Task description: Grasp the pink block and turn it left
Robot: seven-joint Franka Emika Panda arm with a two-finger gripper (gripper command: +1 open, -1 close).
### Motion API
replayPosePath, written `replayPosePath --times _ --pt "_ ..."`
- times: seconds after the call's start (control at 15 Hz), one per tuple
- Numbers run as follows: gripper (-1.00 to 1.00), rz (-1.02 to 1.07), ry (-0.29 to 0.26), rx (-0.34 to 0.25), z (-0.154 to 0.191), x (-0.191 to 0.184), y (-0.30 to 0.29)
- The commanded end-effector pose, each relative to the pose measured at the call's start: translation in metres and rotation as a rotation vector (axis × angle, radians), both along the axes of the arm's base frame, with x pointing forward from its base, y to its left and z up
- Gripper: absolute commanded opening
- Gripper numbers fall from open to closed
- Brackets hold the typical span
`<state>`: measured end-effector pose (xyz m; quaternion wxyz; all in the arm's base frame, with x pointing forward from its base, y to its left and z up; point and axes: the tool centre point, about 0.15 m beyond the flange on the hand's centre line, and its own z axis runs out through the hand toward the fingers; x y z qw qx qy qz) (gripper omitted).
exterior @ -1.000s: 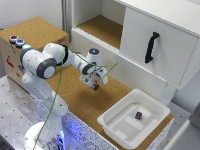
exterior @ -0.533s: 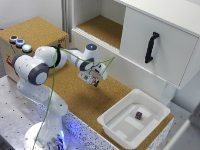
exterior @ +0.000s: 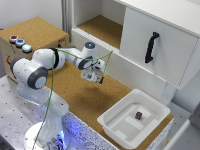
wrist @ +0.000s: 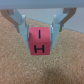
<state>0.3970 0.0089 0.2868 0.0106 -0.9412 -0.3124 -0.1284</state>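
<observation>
Gripper: fingers pinch small reddish-pink cube, lifted over cork board.
Nearby: white plastic tray holding dark cube, well apart.
Room: open cork on most sides, white cabinet panel close behind.

A white tray is set on the cork-covered table at the exterior view's right, and a small dark cube is held inside it. A white cabinet with a black handle is seen behind. Three round buttons are mounted on a cork-topped box at the left.
</observation>
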Motion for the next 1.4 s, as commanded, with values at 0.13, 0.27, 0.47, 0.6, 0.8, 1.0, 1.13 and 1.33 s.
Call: replayPosePath --times 0.13,0.27,0.47,0.6,0.8,1.0,1.13,1.33 --pt "-1.00 0.545 -0.006 -0.145 -0.033 -0.010 0.002" --pt "-1.00 0.664 0.004 -0.196 -0.048 -0.011 0.004" --pt "-1.00 0.829 0.056 -0.218 -0.067 -0.011 0.006" --pt "-1.00 0.869 0.104 -0.210 -0.074 -0.007 0.008" --pt "-1.00 0.869 0.163 -0.155 -0.080 0.000 0.008" --pt "-1.00 0.877 0.189 -0.131 -0.076 -0.001 0.006" --pt "1.00 0.914 0.163 -0.132 -0.065 -0.007 0.004" --pt "1.00 0.964 0.144 -0.108 -0.037 -0.019 -0.001"
